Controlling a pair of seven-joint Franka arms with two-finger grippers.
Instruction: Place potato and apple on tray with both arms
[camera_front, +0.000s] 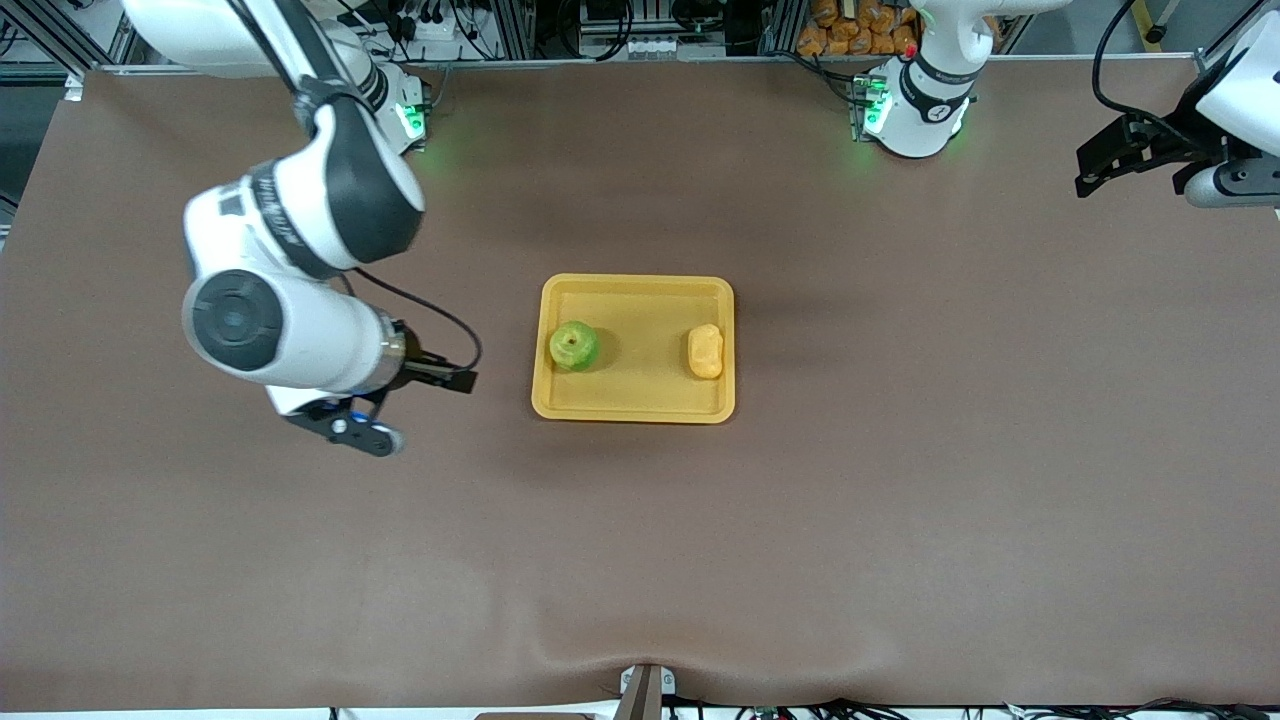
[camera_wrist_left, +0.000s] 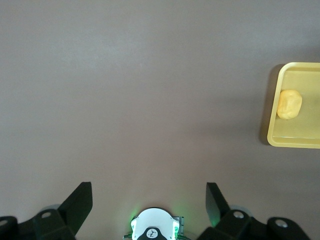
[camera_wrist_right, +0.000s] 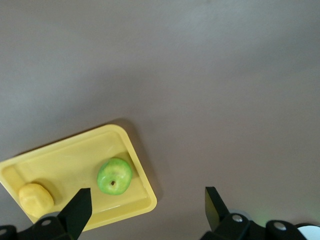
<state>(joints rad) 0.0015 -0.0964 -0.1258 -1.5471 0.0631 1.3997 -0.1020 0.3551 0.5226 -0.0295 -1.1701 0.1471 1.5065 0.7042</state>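
Note:
The yellow-orange tray (camera_front: 640, 288) lies at the middle of the table. The green apple (camera_front: 574, 346) rests in it at the right arm's end, and the yellow potato (camera_front: 705, 351) at the left arm's end. My right gripper (camera_front: 360, 432) is open and empty over bare table beside the tray. Its wrist view shows the apple (camera_wrist_right: 115, 176), the potato (camera_wrist_right: 35, 199) and the tray (camera_wrist_right: 65, 150) past its open fingers (camera_wrist_right: 80, 210). My left gripper (camera_front: 1110, 160) is open and empty, over the left arm's end of the table. Its wrist view shows the potato (camera_wrist_left: 289, 104) by the middle of the tray's short side.
A brown cloth (camera_front: 900, 500) covers the whole table. The arm bases (camera_front: 915, 110) with green lights stand along the edge farthest from the front camera; the left one shows in the left wrist view (camera_wrist_left: 154, 229). Cables and shelving run along that edge.

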